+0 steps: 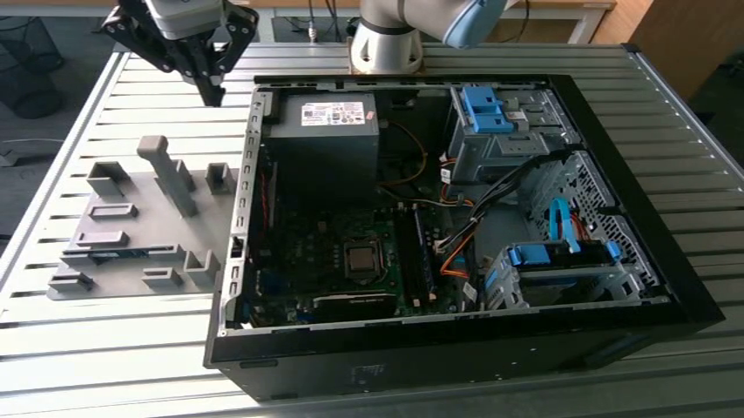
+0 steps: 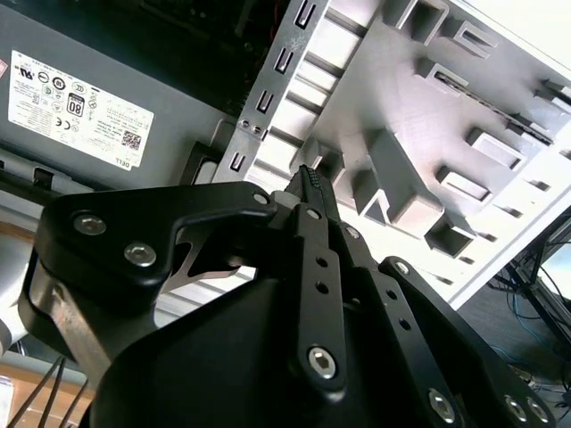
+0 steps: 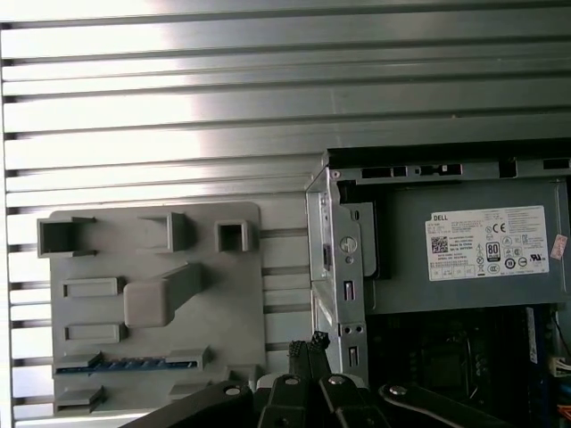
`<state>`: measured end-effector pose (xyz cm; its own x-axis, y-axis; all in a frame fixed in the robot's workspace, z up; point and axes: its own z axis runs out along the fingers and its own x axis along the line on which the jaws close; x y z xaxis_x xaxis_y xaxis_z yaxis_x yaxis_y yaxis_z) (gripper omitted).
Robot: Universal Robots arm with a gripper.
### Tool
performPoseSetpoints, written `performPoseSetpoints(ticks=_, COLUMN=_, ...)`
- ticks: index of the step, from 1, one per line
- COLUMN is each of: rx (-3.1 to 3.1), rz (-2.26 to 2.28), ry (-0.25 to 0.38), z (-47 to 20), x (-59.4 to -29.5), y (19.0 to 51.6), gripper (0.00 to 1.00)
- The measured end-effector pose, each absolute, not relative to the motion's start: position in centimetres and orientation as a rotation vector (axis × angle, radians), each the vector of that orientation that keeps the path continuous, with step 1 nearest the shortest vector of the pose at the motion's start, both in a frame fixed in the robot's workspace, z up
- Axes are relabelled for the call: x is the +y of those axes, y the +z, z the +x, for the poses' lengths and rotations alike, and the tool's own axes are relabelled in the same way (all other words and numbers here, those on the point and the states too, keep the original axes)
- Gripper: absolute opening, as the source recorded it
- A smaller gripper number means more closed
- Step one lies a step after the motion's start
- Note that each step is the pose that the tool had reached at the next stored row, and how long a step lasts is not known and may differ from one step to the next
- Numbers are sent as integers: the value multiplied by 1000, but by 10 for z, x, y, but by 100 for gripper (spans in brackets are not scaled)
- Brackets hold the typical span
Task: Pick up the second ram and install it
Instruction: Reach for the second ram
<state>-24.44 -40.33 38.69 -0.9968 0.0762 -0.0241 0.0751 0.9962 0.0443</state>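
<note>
The second ram (image 1: 117, 254) is a thin blue stick lying on edge in a slot of the grey holder plate (image 1: 128, 196) on the exterior view's left; in the first wrist view the ram (image 3: 125, 364) shows as a blue strip low on the plate (image 3: 205, 294). My gripper (image 1: 213, 87) hangs above the table beyond the plate, near the case's back corner, well away from the stick. Its black fingers (image 2: 308, 183) are pressed together, shut on nothing, and its fingertips (image 3: 308, 343) meet beside the case wall. The motherboard's long memory slots (image 1: 413, 252) lie inside the open case.
The open black computer case (image 1: 651, 226) lies on a slatted metal table (image 1: 70, 348). Inside it are a grey power supply (image 1: 326, 131), blue drive-bay latches (image 1: 483, 109), orange cables (image 1: 454, 261) and a processor socket (image 1: 362, 259). The arm's base (image 1: 389, 43) stands behind the case.
</note>
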Motion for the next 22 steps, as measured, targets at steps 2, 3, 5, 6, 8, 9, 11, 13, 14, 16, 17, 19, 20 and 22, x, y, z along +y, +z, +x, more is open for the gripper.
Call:
performPoseSetpoints(ticks=2, rx=3113, rz=118, ry=68, z=-246, x=-403, y=387, gripper=12)
performPoseSetpoints(ticks=3, rx=3113, rz=118, ry=68, z=-246, x=-403, y=387, gripper=12)
performPoseSetpoints(ticks=5, rx=3113, rz=118, ry=68, z=-247, x=-403, y=387, gripper=12)
performPoseSetpoints(ticks=6, rx=3113, rz=118, ry=68, z=-250, x=-403, y=387, gripper=12)
performPoseSetpoints(ticks=8, rx=3113, rz=118, ry=68, z=-254, x=-403, y=387, gripper=12)
performPoseSetpoints(ticks=9, rx=3113, rz=118, ry=68, z=-256, x=-403, y=387, gripper=12)
performPoseSetpoints(ticks=11, rx=3113, rz=118, ry=68, z=-258, x=-404, y=387, gripper=12)
performPoseSetpoints(ticks=13, rx=3113, rz=118, ry=68, z=-260, x=-406, y=387, gripper=12)
performPoseSetpoints(ticks=14, rx=3113, rz=118, ry=68, z=-262, x=-408, y=387, gripper=12)
performPoseSetpoints(ticks=16, rx=3113, rz=118, ry=68, z=-264, x=-410, y=387, gripper=12)
performPoseSetpoints(ticks=17, rx=3113, rz=118, ry=68, z=-265, x=-411, y=387, gripper=12)
performPoseSetpoints(ticks=19, rx=3113, rz=118, ry=68, z=-268, x=-412, y=387, gripper=12)
performPoseSetpoints(ticks=20, rx=3113, rz=118, ry=68, z=-270, x=-412, y=387, gripper=12)
performPoseSetpoints(ticks=22, rx=3113, rz=118, ry=68, z=-275, x=-412, y=387, gripper=12)
